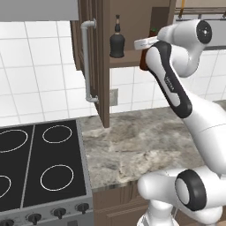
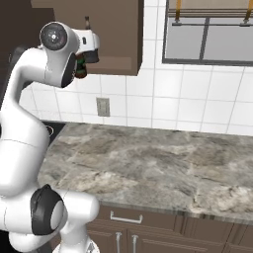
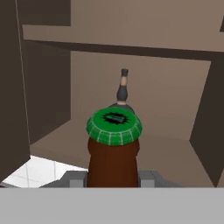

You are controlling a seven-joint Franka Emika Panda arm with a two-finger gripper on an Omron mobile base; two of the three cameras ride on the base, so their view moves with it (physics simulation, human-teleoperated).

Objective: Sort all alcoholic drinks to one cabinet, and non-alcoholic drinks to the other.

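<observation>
Nearest, low on the left: a black stove [image 1: 39, 163] with four white-ringed burners and a row of knobs along its front edge. Right of it, a grey marbled worktop [image 1: 132, 145], bare across its middle, with brown drawers [image 2: 148, 230] carrying small silver handles beneath. Behind the worktop, a white tiled wall with a small grey outlet [image 2: 103, 106]. Far right in the right base view, a window [image 2: 210, 32].

Raised high above the worktop, at the open cupboard [image 1: 132, 59]: the gripper [image 3: 113, 177], clamped on the brown beer bottle [image 3: 113, 153]. Seen from the hand camera, a finger [image 3: 74, 178] pressed against each side of the brown body, green cap toward the camera. From the left base view, only a sliver of the beer bottle [image 1: 144, 59] visible behind the white forearm, at the front of the cupboard's lower level. From the right base view, the same bottle [image 2: 81, 66] showing its green label just under the hand, close to the cupboard's bottom edge.

Deeper inside the cupboard, left of the beer bottle and well apart from it: the squat black bottle [image 1: 117, 42], upright on the lower level, narrow neck up, pale label near the neck. Above it, the inner shelf [image 3: 122, 48].

On the left, swung outward: the cupboard door with a long grey tube handle [image 1: 89, 62] running down its face.
</observation>
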